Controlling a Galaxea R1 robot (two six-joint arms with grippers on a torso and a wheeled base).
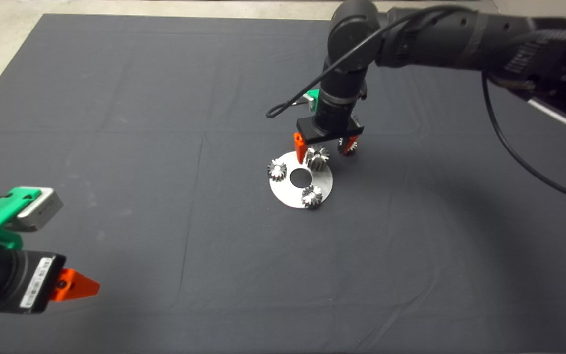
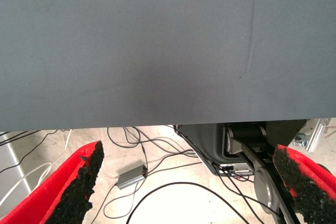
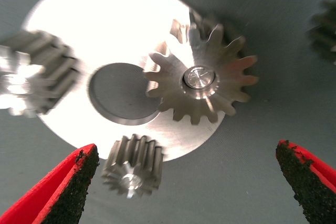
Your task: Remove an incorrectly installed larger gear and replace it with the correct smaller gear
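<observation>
Larger gear (image 3: 200,80): silvery steel with coarse teeth, seated on a pin on a round silver plate (image 3: 115,19), overlapping the edge of the plate's centre hole (image 3: 118,94); in the right wrist view it sits in the gap between the two red fingers, nearer neither pad and touching neither. Right gripper (image 1: 325,147): reaching down from the arm at the picture's right, poised directly over the plate's far rim; fingers spread wide, holding nothing, with one finger (image 1: 300,146) at the plate's edge beside the larger gear (image 1: 317,157) and the other just off the plate over the dark mat (image 1: 165,123). Small gears on the plate, straight-toothed: one at the left rim (image 1: 277,170), one at the near rim (image 1: 312,196). Smaller gear (image 1: 347,145): lying on the mat just beside the plate, close to the right gripper's outer finger, partly hidden by it in the head view; seen blurred at the picture's edge in the right wrist view (image 3: 324,31). Left gripper (image 1: 74,285): parked at the lower left of the worktop, well apart from the plate; fingers (image 2: 79,182) set wide, empty, with the mat edge, floor and cables (image 2: 157,192) beyond them.
</observation>
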